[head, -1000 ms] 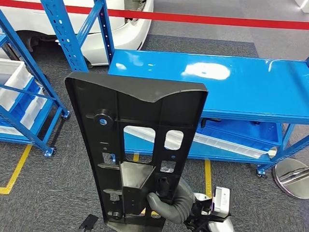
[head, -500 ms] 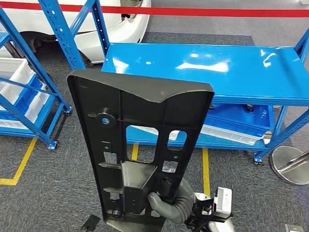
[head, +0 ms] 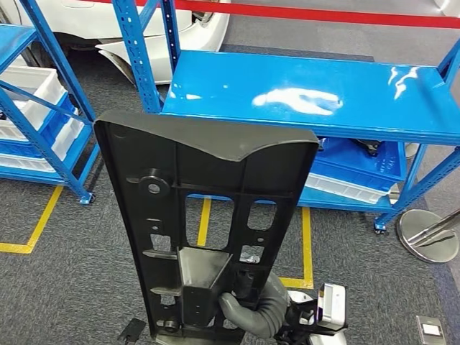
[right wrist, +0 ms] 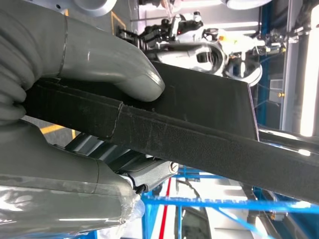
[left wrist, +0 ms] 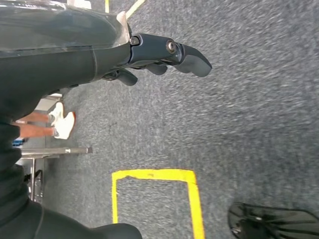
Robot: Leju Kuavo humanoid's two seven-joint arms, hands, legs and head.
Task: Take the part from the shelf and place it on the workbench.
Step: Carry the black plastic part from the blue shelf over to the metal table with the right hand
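Note:
A large black plastic part (head: 206,215), a ribbed panel with several cut-outs, stands upright in front of me. My right hand (head: 249,309) grips it near its lower edge, the grey thumb pressed on the panel (right wrist: 188,129) in the right wrist view. A blue shelf (head: 347,97) lies beyond the part, its top bare and glossy. My left hand (left wrist: 158,55) hangs over the grey carpet, fingers stretched out, holding nothing.
A blue shelf rack (head: 49,108) with white bins stands at the left. A red barrier tape (head: 325,14) and a white car (head: 179,36) lie behind the shelf. A round metal stand base (head: 425,233) sits at the right. Yellow floor lines (head: 306,244) mark the carpet.
The whole view has shifted: the shelf now sits slightly higher in the picture, and so does the rack at the left. The part stays in my right hand, held the same way.

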